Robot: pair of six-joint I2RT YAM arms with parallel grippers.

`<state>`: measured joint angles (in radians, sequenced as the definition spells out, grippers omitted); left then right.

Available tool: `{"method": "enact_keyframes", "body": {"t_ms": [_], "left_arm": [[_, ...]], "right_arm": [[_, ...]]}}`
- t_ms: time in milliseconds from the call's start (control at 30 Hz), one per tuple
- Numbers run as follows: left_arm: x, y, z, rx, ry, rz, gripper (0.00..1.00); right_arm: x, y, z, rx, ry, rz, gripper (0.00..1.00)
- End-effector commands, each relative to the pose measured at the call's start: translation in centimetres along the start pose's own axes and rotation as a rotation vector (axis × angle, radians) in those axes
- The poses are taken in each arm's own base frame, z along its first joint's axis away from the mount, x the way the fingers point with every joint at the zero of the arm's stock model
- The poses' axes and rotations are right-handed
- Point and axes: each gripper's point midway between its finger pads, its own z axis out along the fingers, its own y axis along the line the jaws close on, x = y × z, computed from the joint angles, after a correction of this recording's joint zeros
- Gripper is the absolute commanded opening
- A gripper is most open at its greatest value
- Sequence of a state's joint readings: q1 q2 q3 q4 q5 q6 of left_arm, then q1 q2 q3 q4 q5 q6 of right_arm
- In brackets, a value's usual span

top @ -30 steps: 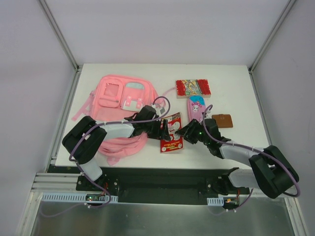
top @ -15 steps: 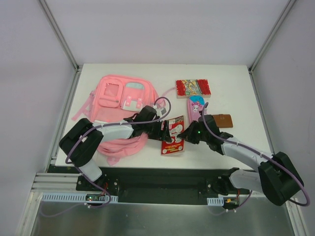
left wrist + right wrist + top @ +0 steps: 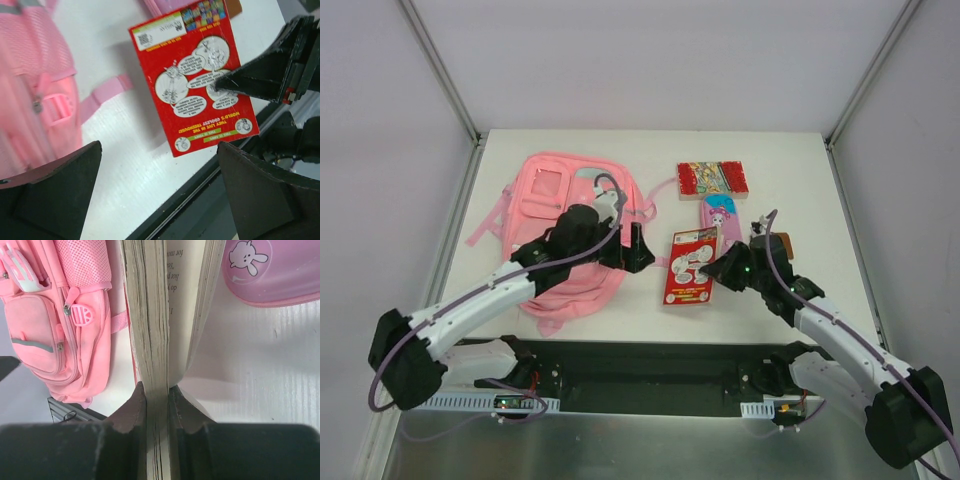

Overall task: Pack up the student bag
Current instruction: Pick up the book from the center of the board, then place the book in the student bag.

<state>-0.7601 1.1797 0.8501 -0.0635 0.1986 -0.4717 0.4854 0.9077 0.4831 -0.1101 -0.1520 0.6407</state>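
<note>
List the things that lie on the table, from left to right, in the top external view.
pink backpack → red book → red beaded card → pink bunny pencil case → brown wallet

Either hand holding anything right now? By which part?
Right hand is shut on the red book, pinching a thick block of its pages at one edge; the rest splay loose. Left hand is open, holding nothing.

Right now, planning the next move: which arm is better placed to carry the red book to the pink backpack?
Probably the right: the right gripper is shut on the red book. The left gripper hangs open and empty beside the student bag.
</note>
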Motion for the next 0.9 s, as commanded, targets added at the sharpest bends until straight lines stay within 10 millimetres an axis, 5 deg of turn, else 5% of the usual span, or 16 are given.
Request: {"method": "enact_keyframes", "body": {"t_ms": [0,200,367,700,867], "left_arm": [[0.1,3.6,-3.7,-0.217,-0.069,0.007,0.99],[4.8,8.2,-8.5,-0.453,-0.067,-0.202,0.99],[6.5,11.5,-12.4,-0.637,-0.171,-0.385,0.99],[9.3,13.2,-13.5,-0.744,-0.098,-0.436,0.99],[8.3,11.7,-12.9,-0.644,0.012,-0.202,0.99]], "right_arm": [[-1.5,2.9,-1.5,-0.090,-0.037,-0.008,0.01],[-1.8,3.4,-1.9,-0.107,-0.040,-0.006,0.01],[-1.7,3.5,-2.0,-0.111,-0.034,-0.003,0.01],[-1.4,3.3,-2.1,-0.113,-0.029,0.006,0.01],[-1.2,2.9,-1.9,-0.106,-0.029,0.010,0.01]]}}
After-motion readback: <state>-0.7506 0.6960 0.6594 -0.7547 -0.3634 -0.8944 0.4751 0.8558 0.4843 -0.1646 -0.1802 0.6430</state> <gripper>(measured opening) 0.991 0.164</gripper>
